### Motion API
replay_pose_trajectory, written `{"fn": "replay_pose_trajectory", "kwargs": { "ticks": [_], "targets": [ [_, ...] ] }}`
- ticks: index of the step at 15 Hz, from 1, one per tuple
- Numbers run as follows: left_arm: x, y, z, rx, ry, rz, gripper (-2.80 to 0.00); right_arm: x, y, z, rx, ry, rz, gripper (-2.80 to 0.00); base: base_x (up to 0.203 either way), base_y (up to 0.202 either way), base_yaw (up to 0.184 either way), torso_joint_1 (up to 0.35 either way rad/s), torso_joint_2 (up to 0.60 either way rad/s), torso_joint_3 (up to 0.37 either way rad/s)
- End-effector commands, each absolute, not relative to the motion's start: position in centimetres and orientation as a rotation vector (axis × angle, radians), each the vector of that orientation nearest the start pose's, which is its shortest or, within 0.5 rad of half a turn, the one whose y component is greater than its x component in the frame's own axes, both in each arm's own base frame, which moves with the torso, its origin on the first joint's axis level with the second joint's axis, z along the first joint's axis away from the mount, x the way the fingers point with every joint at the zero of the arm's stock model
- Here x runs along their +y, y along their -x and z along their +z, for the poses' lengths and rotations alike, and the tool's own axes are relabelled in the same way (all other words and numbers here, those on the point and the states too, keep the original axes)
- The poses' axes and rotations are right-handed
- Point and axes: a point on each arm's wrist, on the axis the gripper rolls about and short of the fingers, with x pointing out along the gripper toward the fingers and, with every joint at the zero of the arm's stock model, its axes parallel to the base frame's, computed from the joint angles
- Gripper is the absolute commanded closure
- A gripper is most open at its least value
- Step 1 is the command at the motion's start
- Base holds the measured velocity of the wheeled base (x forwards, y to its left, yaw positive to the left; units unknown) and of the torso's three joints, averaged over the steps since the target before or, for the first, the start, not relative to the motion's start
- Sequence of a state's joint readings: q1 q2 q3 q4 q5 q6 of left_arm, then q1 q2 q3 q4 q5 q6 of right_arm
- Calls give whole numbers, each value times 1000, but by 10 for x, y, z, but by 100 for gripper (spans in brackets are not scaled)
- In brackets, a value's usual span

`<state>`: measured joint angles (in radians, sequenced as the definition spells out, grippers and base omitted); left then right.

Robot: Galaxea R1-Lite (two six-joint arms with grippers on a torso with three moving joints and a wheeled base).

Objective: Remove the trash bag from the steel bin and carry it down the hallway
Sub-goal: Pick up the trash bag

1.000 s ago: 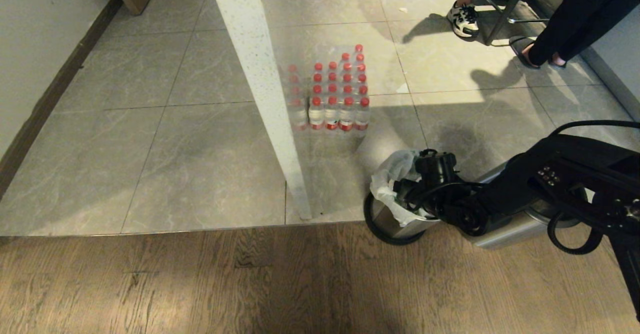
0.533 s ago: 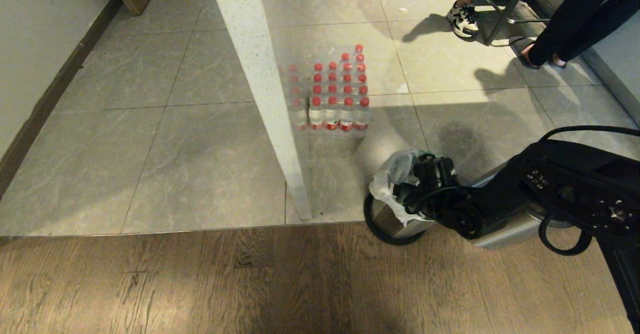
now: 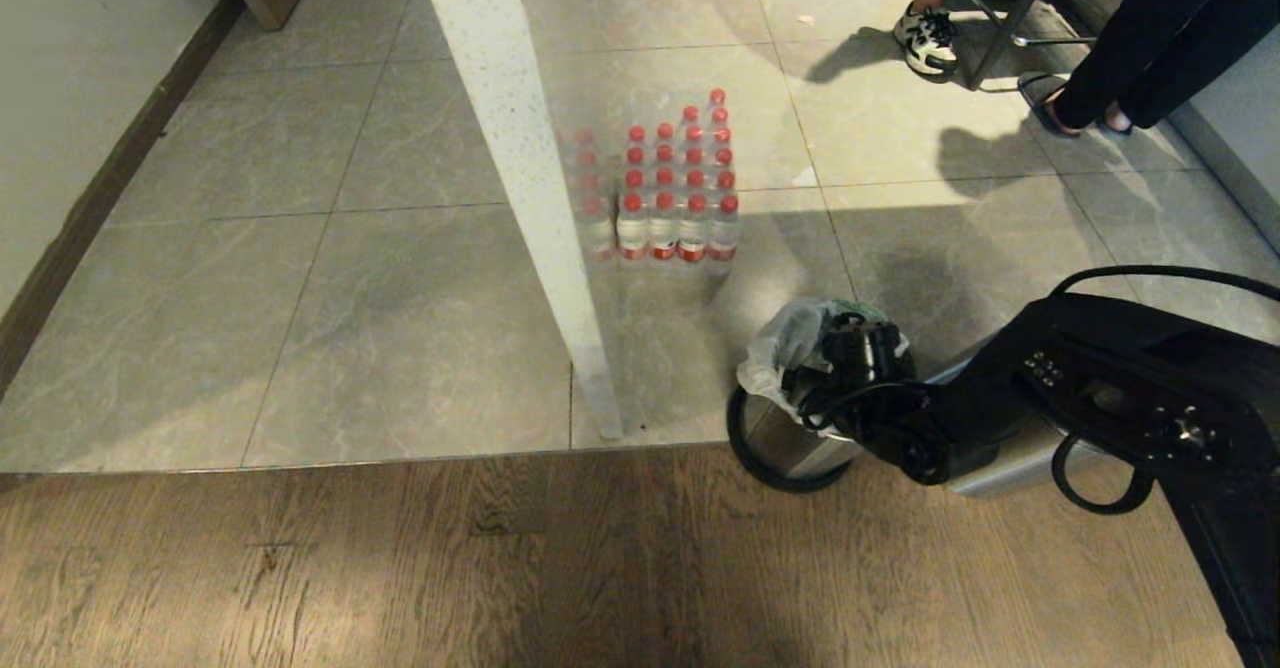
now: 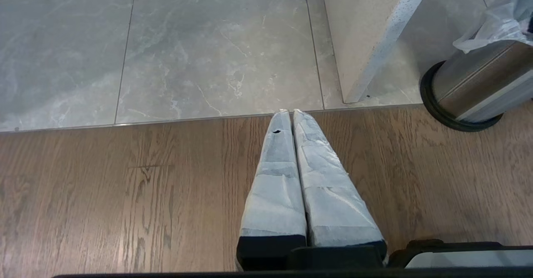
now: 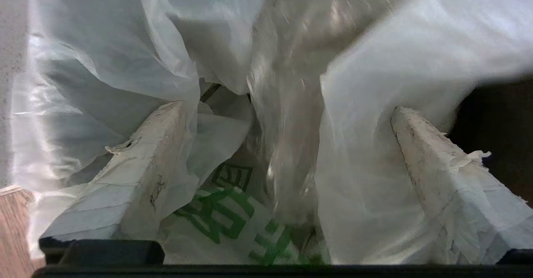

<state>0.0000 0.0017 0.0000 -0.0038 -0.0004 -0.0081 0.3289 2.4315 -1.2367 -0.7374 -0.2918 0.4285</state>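
Trash bag [image 5: 216, 211] folds, between spread right pincer [image 5: 287, 115]

Your right arm [image 3: 1100, 398] reaches in from the right, its gripper [image 3: 850, 353] down in the mouth of the steel bin [image 3: 790, 443], among the folds of the trash bag [image 3: 775, 358] (the fingers themselves are hidden). The bin stands where grey tiles [image 3: 300, 298] meet wood floor [image 3: 400, 568], near a white post [image 3: 530, 188]. Beyond it sits a pack of red-capped bottles [image 3: 670, 188], and farther back a person's feet [image 3: 925, 38]
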Motion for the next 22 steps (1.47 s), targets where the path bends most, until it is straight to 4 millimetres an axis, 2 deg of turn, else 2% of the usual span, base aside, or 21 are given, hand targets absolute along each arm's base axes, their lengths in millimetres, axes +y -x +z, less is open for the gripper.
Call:
{"fn": "replay_pose_trajectory", "kwargs": {
  "ticks": [1,6,7,18,22],
  "targets": [
    [0,23,76,-3,8,0,0,142,-435,11,431,-287,-57,-280,0,0,0,0,0,0],
    [0,23,76,-3,8,0,0,142,-437,10,422,-291,-55,-280,0,0,0,0,0,0],
    [0,23,76,-3,8,0,0,142,-437,11,416,-294,-49,0,0,0,0,0,0,0],
    [0,23,76,-3,8,0,0,141,-436,16,409,-278,-54,0,0,0,0,0,0,0],
    [0,23,76,-3,9,0,0,139,-432,30,394,-285,-54,0,0,0,0,0,0,0]
  ]
}}
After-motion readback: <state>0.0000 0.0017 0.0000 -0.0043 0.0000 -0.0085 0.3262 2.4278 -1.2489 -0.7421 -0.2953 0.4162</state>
